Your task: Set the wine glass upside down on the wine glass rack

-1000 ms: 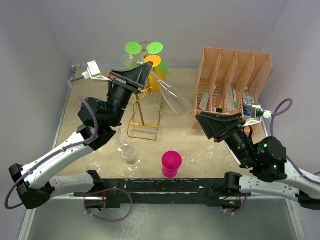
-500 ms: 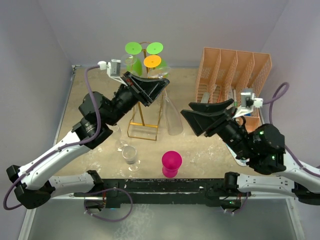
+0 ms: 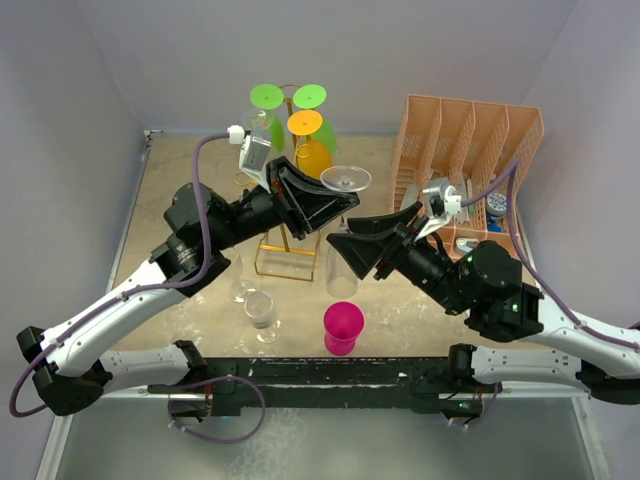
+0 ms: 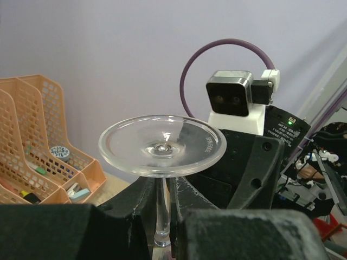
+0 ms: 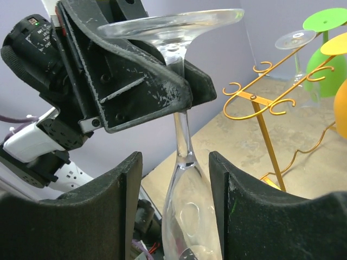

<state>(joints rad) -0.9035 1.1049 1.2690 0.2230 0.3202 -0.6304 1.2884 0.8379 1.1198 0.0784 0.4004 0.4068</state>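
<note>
A clear wine glass (image 3: 342,270) hangs upside down, foot (image 4: 161,145) on top. My left gripper (image 3: 343,203) is shut on its stem (image 4: 161,203) just under the foot. My right gripper (image 5: 174,211) is open, one finger (image 5: 111,208) on each side of the bowl (image 5: 190,222), with a gap on both sides. In the top view the right gripper (image 3: 347,252) meets the glass from the right. The gold wine glass rack (image 3: 287,252) stands behind and left of the glass; its curled hooks (image 5: 259,102) show in the right wrist view.
Green and orange glasses (image 3: 305,122) hang on the rack's far side. A pink glass (image 3: 343,326) stands near the front edge, and clear glasses (image 3: 260,310) stand left of it. A peach mesh organizer (image 3: 470,140) fills the back right.
My left gripper carried the glass rightward and forward, turning it from tilted to hanging straight down. My right gripper swung left and now brackets the bowl.
</note>
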